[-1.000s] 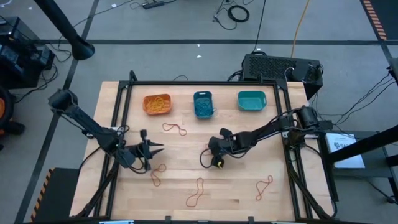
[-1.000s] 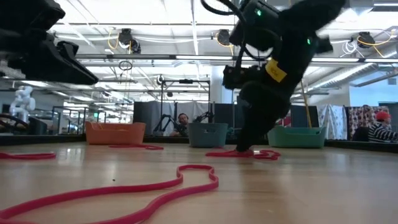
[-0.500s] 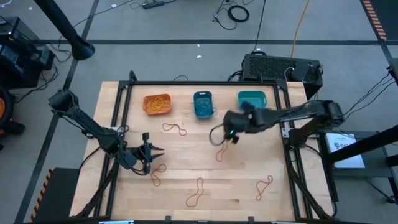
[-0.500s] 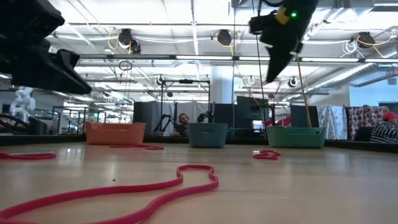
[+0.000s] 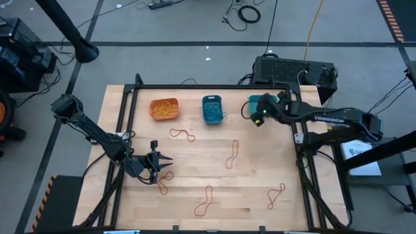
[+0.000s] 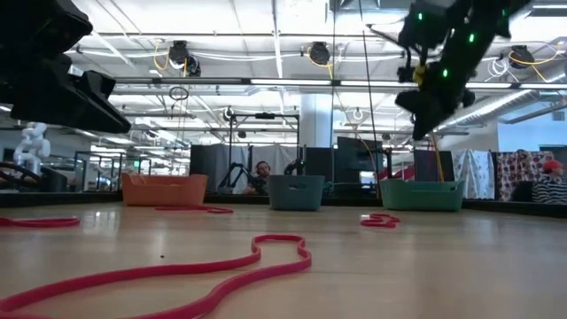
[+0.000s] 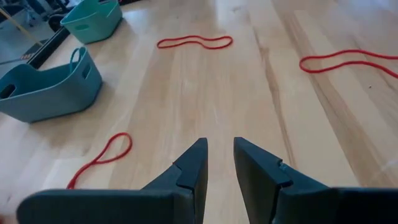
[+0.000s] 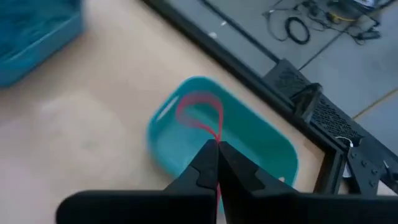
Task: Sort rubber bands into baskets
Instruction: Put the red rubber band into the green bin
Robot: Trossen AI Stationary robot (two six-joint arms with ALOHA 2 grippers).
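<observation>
The right gripper (image 8: 217, 149), fingers clenched on a thin red band (image 8: 202, 115), hangs over the smooth teal basket (image 8: 186, 146); released off-centre, the springy loop could catch the rim and flop onto the wooden counter (image 5: 260, 169). The left gripper (image 7: 219, 158) hovers low, fingers slightly parted and empty, near more limp red loops (image 5: 233, 154) on the counter.

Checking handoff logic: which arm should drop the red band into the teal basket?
Right. Its gripper is shut on a red band above the teal basket; the left gripper sits far off, holding nothing.
</observation>
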